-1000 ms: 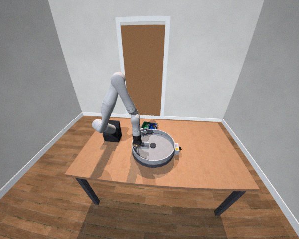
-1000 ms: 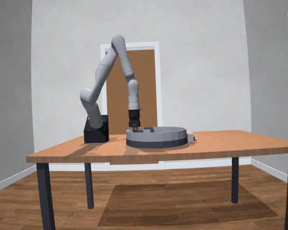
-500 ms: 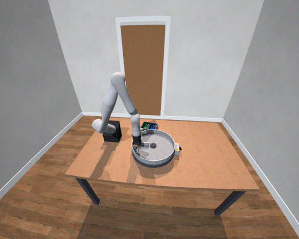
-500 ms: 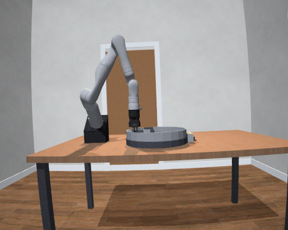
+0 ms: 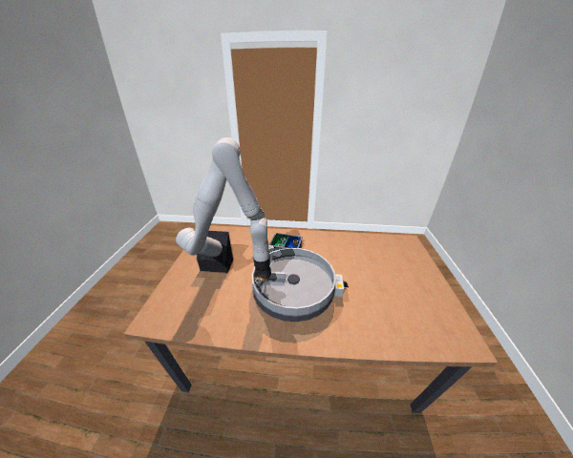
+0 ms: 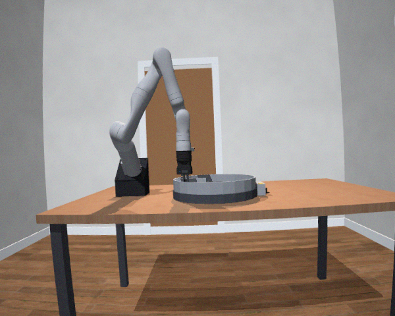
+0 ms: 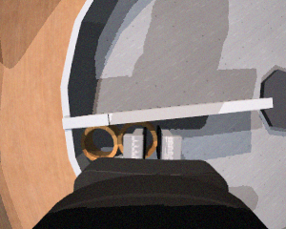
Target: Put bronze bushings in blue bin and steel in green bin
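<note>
1. My gripper (image 5: 260,282) (image 6: 185,178) (image 7: 151,136) is open around one bronze bushing's wall (image 7: 155,142); another bronze bushing (image 7: 86,143) touches it; a pale bar (image 5: 278,277) (image 6: 201,179) (image 7: 167,112) blocks one side.
2. The round turntable (image 5: 296,311) (image 6: 214,187) (image 7: 64,100) sits on a wooden table (image 5: 385,305) (image 6: 293,193) (image 7: 33,119).
3. I see green (image 5: 277,244) and blue (image 5: 290,245) bins behind; farther, a brown door (image 5: 277,128) (image 6: 197,102), gray walls.

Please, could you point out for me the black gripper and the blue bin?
Black two-finger gripper (image 5: 259,284) (image 6: 185,180) (image 7: 151,136): top, exterior and wrist views, midway between its fingertips.
Blue open-topped bin (image 5: 287,246): top view, on its near edge.
</note>
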